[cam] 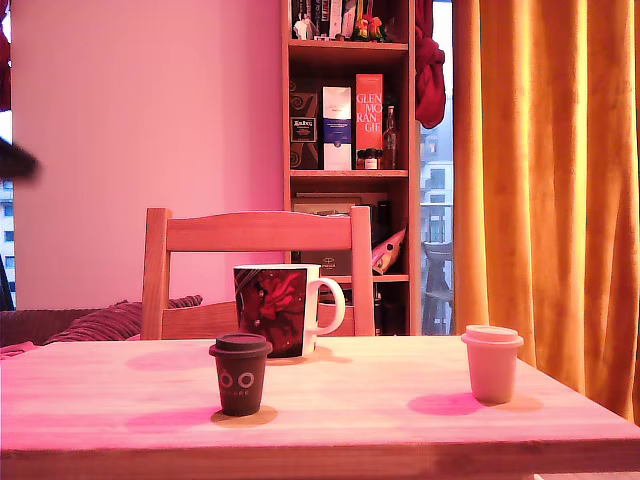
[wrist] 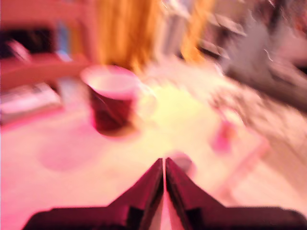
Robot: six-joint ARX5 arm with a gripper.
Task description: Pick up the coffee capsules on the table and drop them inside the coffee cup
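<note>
Hanging above the light wooden desk (wrist: 96,182) in the blurred wrist view, the dark pincer (wrist: 164,165) has its two fingers pressed together, with only a thin pale line between the tips and nothing held. Just past the tips lies a small dark round shape, too smeared to name with certainty. Further out in that view the large floral red-and-black ceramic coffee cup (wrist: 111,98) stands with its white inside showing.

In the exterior view the pincer's blurred tip shows at the left edge. The dark brown tapered coffee capsule (cam: 240,373) with pale "60"-like marks stands upright near the desk's (cam: 350,420) front edge. From it, the coffee cup (cam: 280,310) stands at about one o'clock, farther back, its white handle turned to the exterior view's right. The plain cream tapered capsule (cam: 492,362) stands upright at about three o'clock from the dark one, well apart from both. Behind the desk are a wooden chair (cam: 255,270), a bookshelf (cam: 350,150) and orange curtains (cam: 545,180).
</note>
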